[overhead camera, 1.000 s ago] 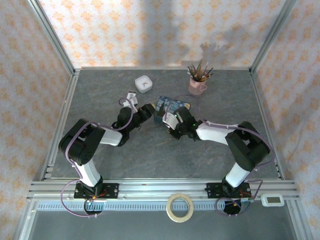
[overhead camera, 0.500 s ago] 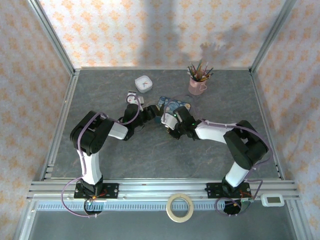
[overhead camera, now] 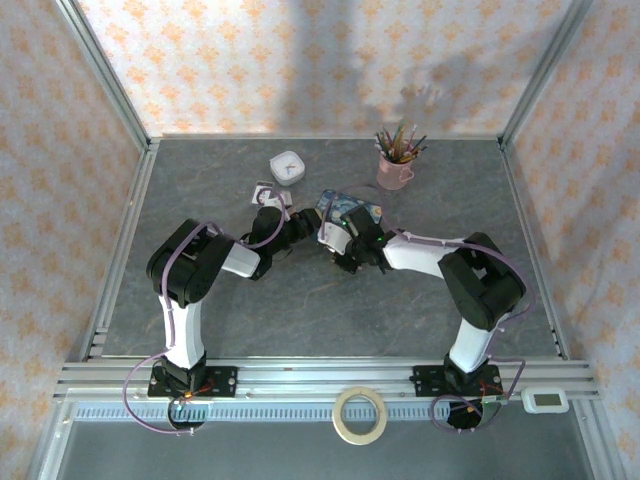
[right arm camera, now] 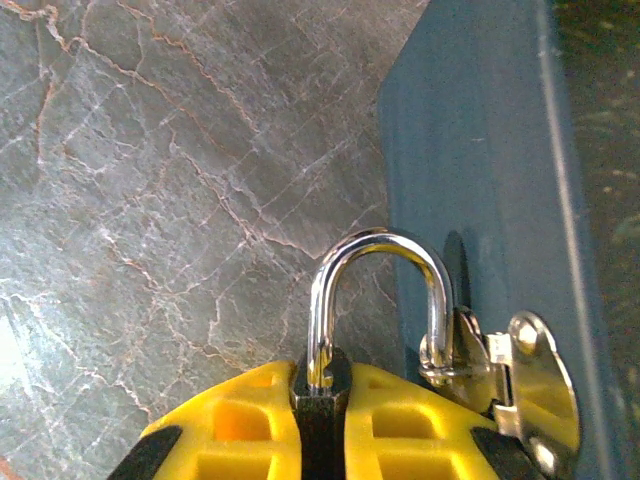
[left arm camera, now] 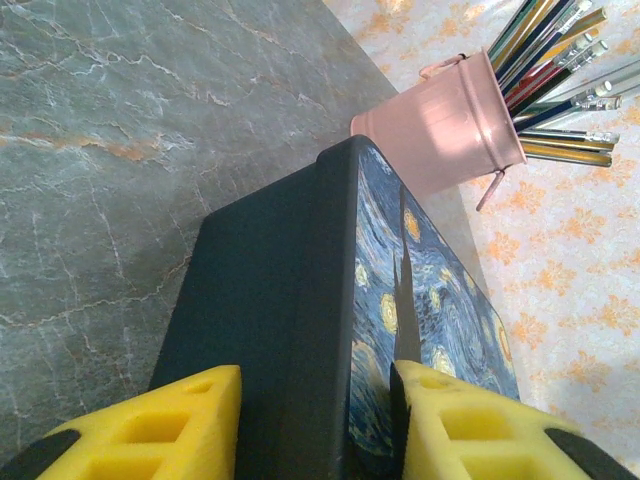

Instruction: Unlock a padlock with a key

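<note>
Yellow-fingered right gripper (right arm camera: 322, 405) is clamped on the narrow dark body of the padlock (right arm camera: 380, 242), as the right wrist view shows; the body is pinched edge-on between the two fingers, with the silver shackle arching out beyond the tips. One shackle leg runs into the body. The other comes down at the silver hasp (right arm camera: 520, 380) fixed to the blue side of the Starry Night box (right arm camera: 480, 150), touching its small ring; whether that leg is seated in the body I cannot tell. From the top view, the box (overhead camera: 352, 210) sits on the grey stone-patterned table (overhead camera: 200, 190) a little far of centre, with both arms reaching in: the right gripper (overhead camera: 336, 240) at its near-left corner, the left gripper (overhead camera: 300, 222) just left of it. In the left wrist view, the left gripper (left arm camera: 318, 385) has its fingers partly closed, with the box's dark side and painted lid (left arm camera: 270, 300) showing between and beyond them; contact with the box is not clear. A pink cup of pencils (overhead camera: 395, 165) stands far-right of the box. A small white square object (overhead camera: 287, 167) and a white-and-black card (overhead camera: 264, 190) lie far-left. A tape roll (overhead camera: 360, 415) lies at the near edge between the arm bases.
</note>
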{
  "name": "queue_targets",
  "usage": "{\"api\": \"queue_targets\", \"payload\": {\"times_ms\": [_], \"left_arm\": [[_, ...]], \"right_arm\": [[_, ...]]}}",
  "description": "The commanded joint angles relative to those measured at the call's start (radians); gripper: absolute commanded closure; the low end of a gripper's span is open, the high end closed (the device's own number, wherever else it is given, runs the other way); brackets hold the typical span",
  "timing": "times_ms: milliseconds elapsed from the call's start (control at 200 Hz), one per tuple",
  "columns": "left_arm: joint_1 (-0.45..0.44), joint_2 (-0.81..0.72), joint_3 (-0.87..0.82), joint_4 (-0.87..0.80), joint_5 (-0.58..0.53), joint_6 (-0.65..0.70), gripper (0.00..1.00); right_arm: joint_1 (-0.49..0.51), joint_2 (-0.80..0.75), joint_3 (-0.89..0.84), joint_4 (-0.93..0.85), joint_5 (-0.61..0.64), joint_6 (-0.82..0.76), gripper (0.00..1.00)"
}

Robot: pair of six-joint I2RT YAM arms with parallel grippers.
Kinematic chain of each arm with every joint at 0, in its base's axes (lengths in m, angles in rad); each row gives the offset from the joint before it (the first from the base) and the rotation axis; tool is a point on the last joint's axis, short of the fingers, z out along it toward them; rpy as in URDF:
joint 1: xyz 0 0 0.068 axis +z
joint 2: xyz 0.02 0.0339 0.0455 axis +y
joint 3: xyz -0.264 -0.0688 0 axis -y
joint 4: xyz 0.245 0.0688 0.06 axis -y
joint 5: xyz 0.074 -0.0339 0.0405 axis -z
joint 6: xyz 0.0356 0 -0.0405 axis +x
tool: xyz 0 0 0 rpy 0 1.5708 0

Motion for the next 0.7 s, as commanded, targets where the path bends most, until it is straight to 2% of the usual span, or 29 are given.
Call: {"api": "queue_targets", "payload": {"times_ms": [0,145,280,435,450,510,696], "left_arm": [[-0.055,0.006,-0.025,0.002,0.086,-0.007,0.62],[-0.069,0.010,-0.044,0.045,0.089,-0.036,0.63],[-0.066,0.004,-0.049,0.051,0.099,-0.039,0.62],[-0.002,-0.051,-0.067,0.013,0.111,-0.021,0.52],[0.006,-0.081,-0.071,0.010,0.113,-0.020,0.49],[0.042,-0.123,-0.081,-0.024,0.126,-0.005,0.42],[0.094,-0.264,-0.086,-0.243,0.118,0.096,0.40]], "right_arm": [[0.001,0.005,0.059,0.102,-0.084,0.066,1.00],[0.000,0.000,0.037,0.172,-0.146,0.133,1.00],[0.001,0.025,0.058,0.143,-0.116,0.149,1.00],[-0.010,0.019,0.058,0.091,-0.092,0.160,1.00],[-0.011,0.018,0.056,0.088,-0.089,0.163,1.00],[-0.018,0.012,0.046,0.084,-0.087,0.175,1.00],[-0.022,0.024,0.053,0.057,-0.091,0.204,1.00]]}}
